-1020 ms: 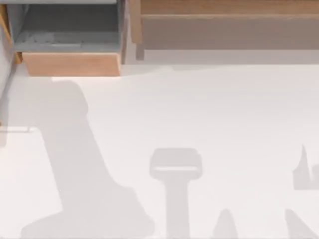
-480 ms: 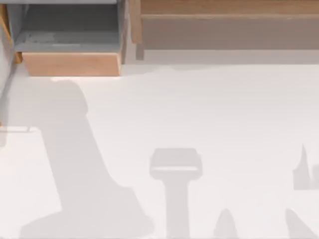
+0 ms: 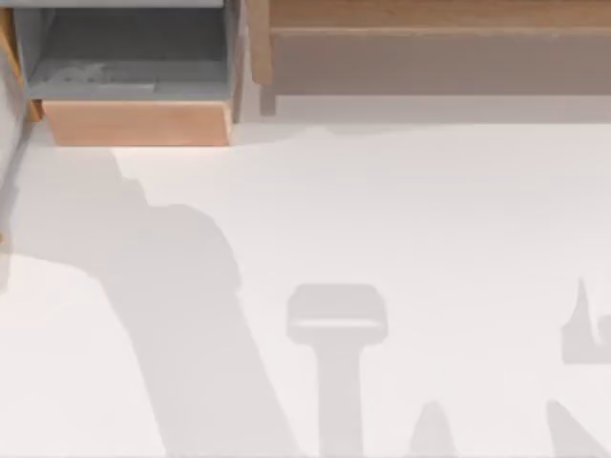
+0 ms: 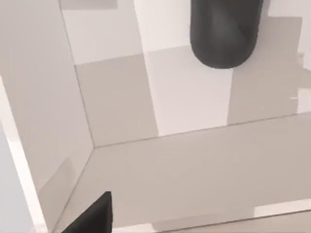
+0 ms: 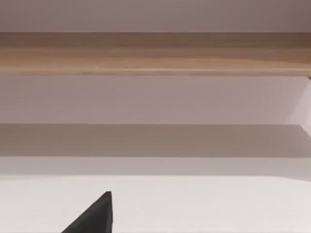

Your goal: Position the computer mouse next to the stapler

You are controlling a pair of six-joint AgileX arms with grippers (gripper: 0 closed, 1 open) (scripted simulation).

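One white table (image 3: 410,210), w/ one open wooden drawer (image 3: 134,122) at its far left edge and one long wooden shelf (image 3: 430,19) just right of the drawer; arm shadows fall on the table nearer than the drawer. Left wrist view: one dark rounded object (image 4: 223,34), possibly the mouse, over pale surfaces. One dark finger tip (image 4: 92,216) shows there and one (image 5: 92,213) in the right wrist view facing the shelf, so can't tell either gripper's finger state.

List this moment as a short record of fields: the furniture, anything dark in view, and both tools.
table: white, crossed by grey shadows
wooden drawer: far left of the top view, open, grey inside
wooden shelf: along the top edge of the top view, just right of the drawer
dark rounded object: in the left wrist view, above pale panels; cannot tell what it is
left tool: dark tip near the pale panels
right tool: dark tip, facing the wooden shelf
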